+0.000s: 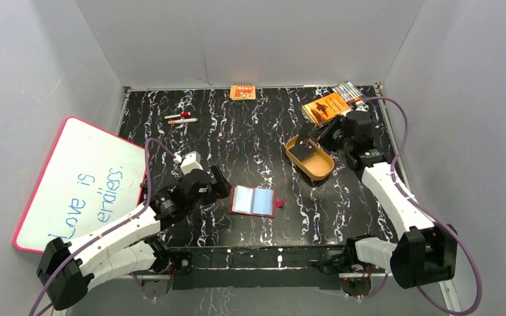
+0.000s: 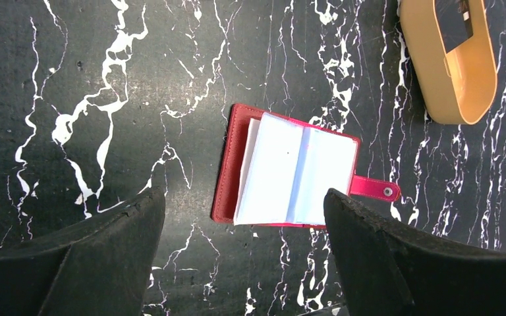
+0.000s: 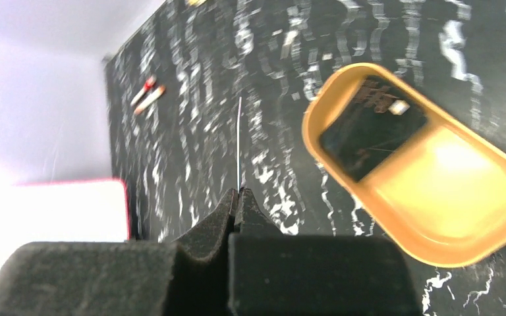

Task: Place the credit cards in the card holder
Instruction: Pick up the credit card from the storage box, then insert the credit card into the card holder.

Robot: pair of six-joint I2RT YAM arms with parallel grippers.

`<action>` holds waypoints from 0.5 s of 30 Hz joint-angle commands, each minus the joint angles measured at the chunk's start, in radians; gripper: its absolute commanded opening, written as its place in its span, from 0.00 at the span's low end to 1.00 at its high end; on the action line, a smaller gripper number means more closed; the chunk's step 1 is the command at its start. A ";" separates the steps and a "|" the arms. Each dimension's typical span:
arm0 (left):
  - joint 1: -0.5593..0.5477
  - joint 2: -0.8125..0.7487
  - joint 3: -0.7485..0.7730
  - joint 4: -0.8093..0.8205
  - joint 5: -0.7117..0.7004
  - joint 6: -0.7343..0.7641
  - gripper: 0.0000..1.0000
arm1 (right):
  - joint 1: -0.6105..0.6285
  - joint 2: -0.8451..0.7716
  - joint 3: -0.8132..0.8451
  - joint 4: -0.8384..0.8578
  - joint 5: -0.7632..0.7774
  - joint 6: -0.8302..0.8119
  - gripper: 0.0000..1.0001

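Observation:
The card holder (image 1: 253,201) (image 2: 290,171) lies open near the middle of the table, a red wallet with pale sleeves facing up and its snap tab to the right. My left gripper (image 1: 219,189) (image 2: 244,195) hovers open just left of it and holds nothing. My right gripper (image 1: 314,137) (image 3: 239,191) is shut on a credit card (image 3: 239,145), seen edge-on as a thin line, above the table beside the tan tray (image 1: 323,172) (image 3: 448,197). A second dark credit card (image 3: 369,128) (image 2: 454,23) lies in the far end of that tray.
A whiteboard (image 1: 79,184) with a pink rim leans at the left. Two markers (image 1: 181,118) lie at the back left, a small orange notepad (image 1: 242,92) at the back wall, and an orange booklet (image 1: 325,107) with pens (image 1: 349,91) at the back right.

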 commanded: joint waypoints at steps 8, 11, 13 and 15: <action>0.008 -0.090 -0.131 0.161 0.090 0.083 0.87 | 0.168 -0.174 -0.087 -0.095 -0.569 -0.441 0.00; 0.007 -0.062 -0.166 0.232 0.133 0.079 0.87 | 0.249 -0.201 -0.229 0.024 -0.534 -0.356 0.00; 0.007 -0.035 -0.169 0.259 0.144 0.073 0.86 | 0.264 -0.188 -0.319 0.169 -0.571 -0.269 0.00; 0.008 -0.006 -0.165 0.284 0.145 0.072 0.85 | 0.282 -0.154 -0.372 0.305 -0.576 -0.199 0.00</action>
